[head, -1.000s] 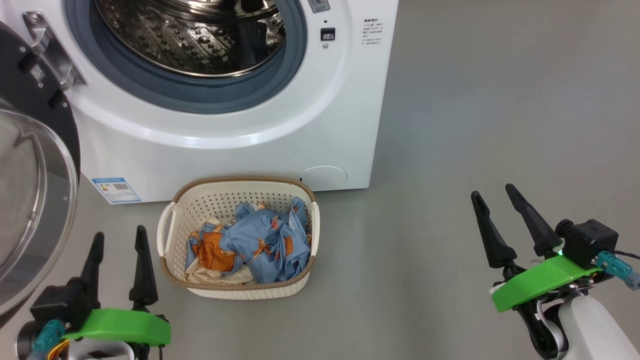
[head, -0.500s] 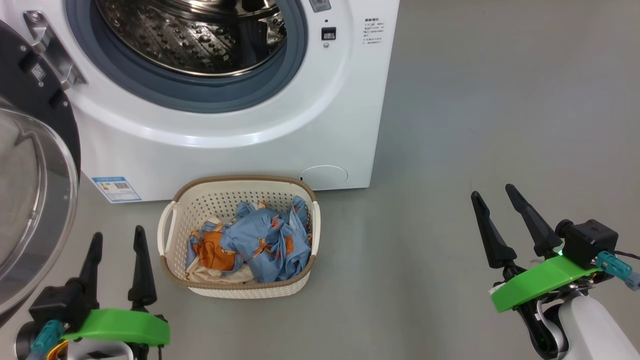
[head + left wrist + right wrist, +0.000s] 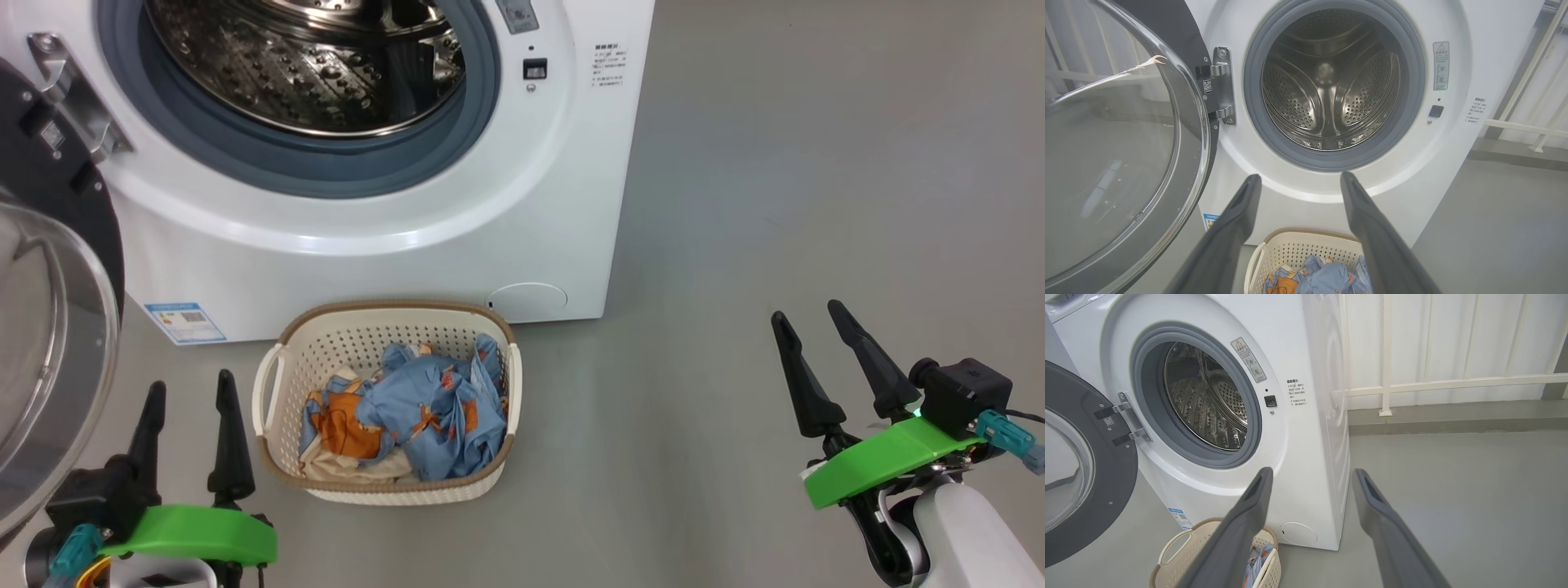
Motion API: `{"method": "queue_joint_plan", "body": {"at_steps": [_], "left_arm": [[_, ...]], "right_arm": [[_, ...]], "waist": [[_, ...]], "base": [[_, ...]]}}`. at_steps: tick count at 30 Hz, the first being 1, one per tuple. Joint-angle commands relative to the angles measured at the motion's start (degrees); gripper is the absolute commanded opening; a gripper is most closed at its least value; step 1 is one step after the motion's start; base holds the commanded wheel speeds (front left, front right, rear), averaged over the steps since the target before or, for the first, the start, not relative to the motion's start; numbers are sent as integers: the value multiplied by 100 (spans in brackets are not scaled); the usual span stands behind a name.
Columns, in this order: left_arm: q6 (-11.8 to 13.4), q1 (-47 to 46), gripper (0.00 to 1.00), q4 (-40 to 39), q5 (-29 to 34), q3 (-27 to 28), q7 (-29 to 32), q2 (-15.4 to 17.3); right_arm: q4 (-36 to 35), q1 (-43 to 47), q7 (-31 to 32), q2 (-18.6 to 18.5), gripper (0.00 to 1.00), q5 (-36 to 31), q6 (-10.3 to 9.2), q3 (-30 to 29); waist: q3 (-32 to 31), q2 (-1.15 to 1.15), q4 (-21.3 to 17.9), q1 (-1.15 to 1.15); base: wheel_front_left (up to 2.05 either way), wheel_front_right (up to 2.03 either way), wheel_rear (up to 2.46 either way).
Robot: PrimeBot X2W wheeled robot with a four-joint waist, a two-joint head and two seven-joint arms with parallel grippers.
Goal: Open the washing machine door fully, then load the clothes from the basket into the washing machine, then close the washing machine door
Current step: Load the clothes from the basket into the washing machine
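door open wide | washing machine apparently empty | clothes in basket

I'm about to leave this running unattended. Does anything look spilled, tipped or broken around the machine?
Nothing stands out. The door stands wide open, the drum looks empty, the basket sits upright on the floor before the washing machine, and the clothes lie bunched inside it, none over the rim.

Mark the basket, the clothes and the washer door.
basket (image 3: 396, 306), head view, brown rim on the side nearest the machine.
clothes (image 3: 433, 408), head view, blue fabric mid-pile.
door (image 3: 1171, 32), left wrist view, black rim above the hinge.
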Motion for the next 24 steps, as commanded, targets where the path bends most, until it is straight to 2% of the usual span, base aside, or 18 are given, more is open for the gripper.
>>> {"method": "queue_joint_plan", "body": {"at_steps": [1,24], "left_arm": [[-1,-86,100,-132,70,205,-36,73],[22,-86,100,-220,112,174,-36,45]], "right_arm": [[-159,17,-69,-40,100,-35,9,84],[-174,12,-69,-16,100,-38,9,59]], "waist": [[7,0,2,0],[35,0,18,0]], "base": [[118,-118,0],[108,-108,0]]}}
